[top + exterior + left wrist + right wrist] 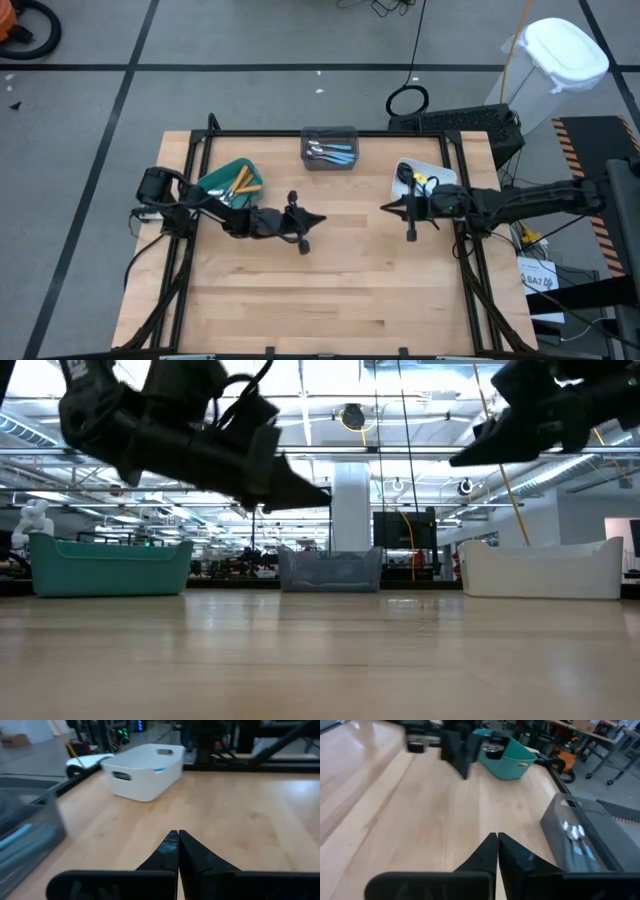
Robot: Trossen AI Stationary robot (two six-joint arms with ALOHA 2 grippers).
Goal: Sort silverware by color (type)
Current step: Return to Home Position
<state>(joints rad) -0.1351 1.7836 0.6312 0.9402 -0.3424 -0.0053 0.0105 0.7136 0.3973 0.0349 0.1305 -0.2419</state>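
Note:
Silverware lies in three bins along the table's far side. Orange-handled pieces [242, 181] are in the teal bin [222, 183]. Blue-handled spoons with silver heads [577, 839] are in the grey bin [330, 160]. Dark pieces [408, 176] are in the white bin [440, 170]. My left gripper [178, 839] hangs shut above the table's middle, its tip [320, 218] pointing toward the right edge. My right gripper [497, 840] is shut too, its tip [384, 208] in front of the white bin, pointing toward the left edge. Neither holds anything.
A black frame rail [330, 133] runs along the table's far edge, with side rails [470, 270] down both sides. The two gripper tips face each other a short way apart, both well above the wooden top [320, 650]. A white lidded can [560, 55] stands off the table.

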